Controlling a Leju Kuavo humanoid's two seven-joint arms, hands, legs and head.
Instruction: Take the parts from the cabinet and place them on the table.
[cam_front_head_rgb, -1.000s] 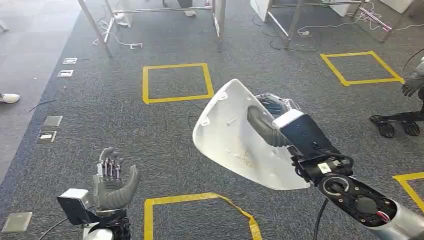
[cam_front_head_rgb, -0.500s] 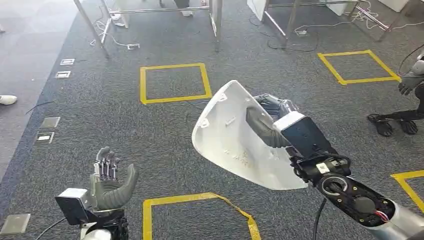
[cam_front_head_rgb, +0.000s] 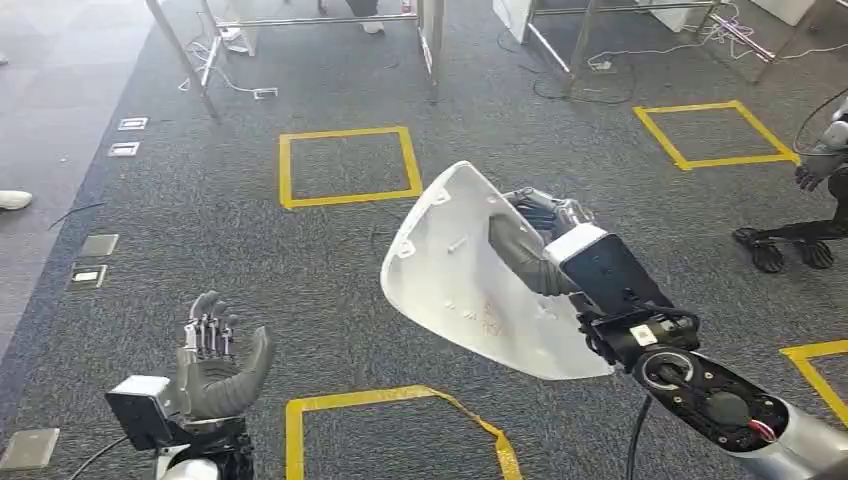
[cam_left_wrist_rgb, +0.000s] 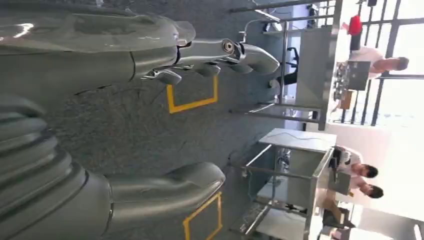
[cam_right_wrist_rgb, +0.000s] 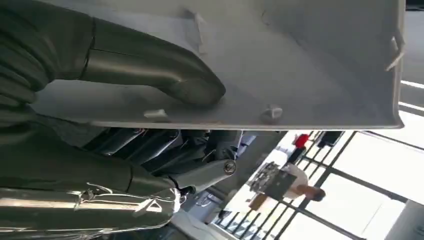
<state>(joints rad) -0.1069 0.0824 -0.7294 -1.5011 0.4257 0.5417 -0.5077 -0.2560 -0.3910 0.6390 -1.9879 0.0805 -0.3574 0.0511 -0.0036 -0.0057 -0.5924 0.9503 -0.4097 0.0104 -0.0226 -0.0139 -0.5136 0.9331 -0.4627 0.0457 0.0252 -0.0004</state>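
1. Gripping the white panel (cam_front_head_rgb: 470, 275), the right hand (cam_front_head_rgb: 535, 240) presses its thumb on the inner face, fingers behind, raised above the carpet (cam_front_head_rgb: 250, 250).
2. Left hand (cam_front_head_rgb: 215, 365) upright, fingers spread, holding nothing.

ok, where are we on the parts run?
Done: a white part is out of the cabinet, gripped by the right robot hand, thumb pressed on its inner face. In hand: it is carried above the grey carpet. Left: setting it on a table. The left robot hand is open, holding nothing.
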